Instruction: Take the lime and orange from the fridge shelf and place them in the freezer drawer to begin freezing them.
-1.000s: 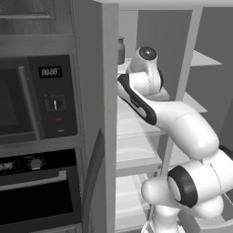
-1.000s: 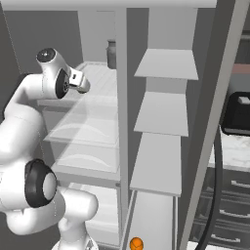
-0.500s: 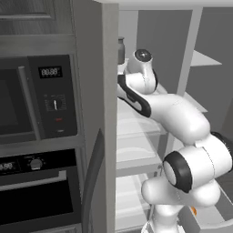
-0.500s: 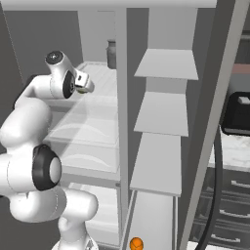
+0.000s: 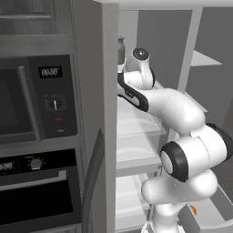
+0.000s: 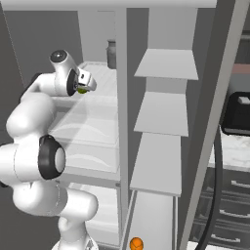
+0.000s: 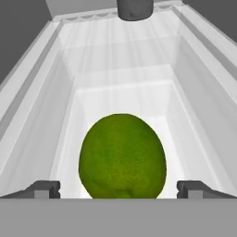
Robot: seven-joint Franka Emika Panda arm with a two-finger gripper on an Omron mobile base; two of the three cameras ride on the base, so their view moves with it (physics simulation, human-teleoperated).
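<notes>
Nearest you, the orange (image 6: 136, 243) sits low in the freezer drawer (image 6: 151, 222), partly cut off by the frame edge. Further in, your gripper (image 7: 118, 187) hangs with fingers apart either side of the lime (image 7: 122, 156) over the fridge shelf (image 7: 55, 69); contact is unclear. At the far end a dark jar (image 7: 134, 9) is cropped

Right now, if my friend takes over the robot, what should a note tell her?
Gripper: open, a finger on each side of the lime, not closed on it.
Lime: in front of the gripper, over the translucent fridge shelf; also seen at the hand from the right base view.
Orange: already low down in the freezer drawer.
Dark jar: at the back of the shelf.
Done: orange moved.
Left: close on the lime, lift it out, put it in the drawer beside the orange.
</notes>
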